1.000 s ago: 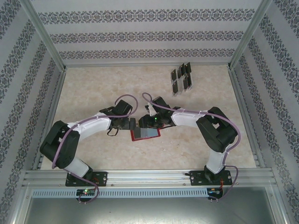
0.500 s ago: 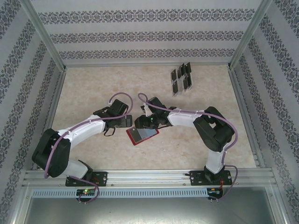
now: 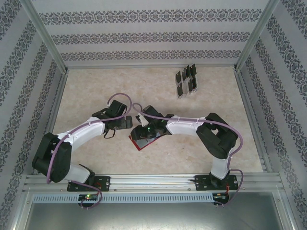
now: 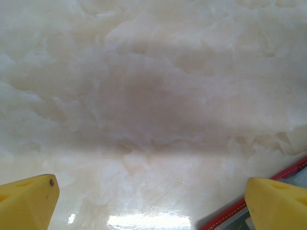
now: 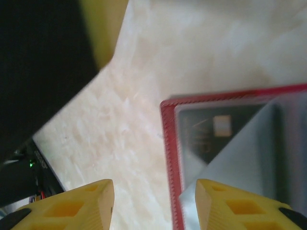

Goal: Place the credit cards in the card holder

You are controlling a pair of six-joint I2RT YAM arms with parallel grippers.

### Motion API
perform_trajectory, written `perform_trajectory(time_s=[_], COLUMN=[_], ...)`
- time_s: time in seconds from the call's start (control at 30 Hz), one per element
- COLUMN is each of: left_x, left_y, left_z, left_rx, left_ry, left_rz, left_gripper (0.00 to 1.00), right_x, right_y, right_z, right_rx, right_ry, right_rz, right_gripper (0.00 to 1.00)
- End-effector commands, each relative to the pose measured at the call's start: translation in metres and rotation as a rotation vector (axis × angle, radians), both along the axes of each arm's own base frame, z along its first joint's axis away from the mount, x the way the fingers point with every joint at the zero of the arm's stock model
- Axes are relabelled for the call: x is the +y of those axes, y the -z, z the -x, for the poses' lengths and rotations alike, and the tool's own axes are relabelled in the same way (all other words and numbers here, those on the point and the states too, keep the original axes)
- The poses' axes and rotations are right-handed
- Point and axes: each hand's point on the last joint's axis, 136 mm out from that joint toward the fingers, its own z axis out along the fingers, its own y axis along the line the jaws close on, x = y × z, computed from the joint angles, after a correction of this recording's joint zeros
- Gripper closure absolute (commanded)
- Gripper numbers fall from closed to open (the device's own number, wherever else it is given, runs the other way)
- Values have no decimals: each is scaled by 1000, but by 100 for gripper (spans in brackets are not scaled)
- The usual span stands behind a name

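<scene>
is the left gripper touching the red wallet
No. In the left wrist view one fingertip of the left gripper overlaps the edge of the red wallet, but the top view shows a gap.

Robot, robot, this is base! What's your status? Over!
Left end effector wide open, beside red card holder. Right end effector part open, over it. One credit card inside; other cards in clear rack. Nothing seen blocking.
</scene>
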Motion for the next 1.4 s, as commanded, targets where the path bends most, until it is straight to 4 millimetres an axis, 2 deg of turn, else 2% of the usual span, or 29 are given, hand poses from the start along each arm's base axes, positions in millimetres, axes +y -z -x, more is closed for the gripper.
perform_trajectory(time_s=[0.0, 0.17, 0.3, 0.47, 0.57, 0.77, 0.87, 1.1, 1.37], left_x=[0, -7, -16, -32, -42, -49, -50, -53, -51], left_y=[-13, -10, -7, -4, 5, 22, 27, 45, 58], left_z=[-5, -3, 1, 10, 20, 36, 40, 50, 46], left_rx=[-19, 5, 17, 39, 65, 108, 119, 180, 207], left_ry=[8, 33, 55, 90, 108, 116, 120, 145, 162], left_rz=[9, 40, 85, 99, 92, 75, 66, 42, -15], left_gripper=[0, 0, 0, 0, 0, 0, 0, 0, 0], right_x=[6, -4, -29, -91, -119, -132, -134, -153, -183], right_y=[-30, -68, -78, -58, -39, -4, 9, 19, 27], right_z=[10, -2, -25, -68, -85, -102, -106, -105, -92], right_rx=[-16, -96, -159, -262, -289, -273, -251, -219, -180], right_ry=[-25, -5, 56, 181, 212, 196, 197, 250, 354], right_rz=[-46, -81, -41, 181, 306, 415, 430, 434, 464], right_gripper=[51, 50, 50, 50, 49, 48, 51, 82, 97])
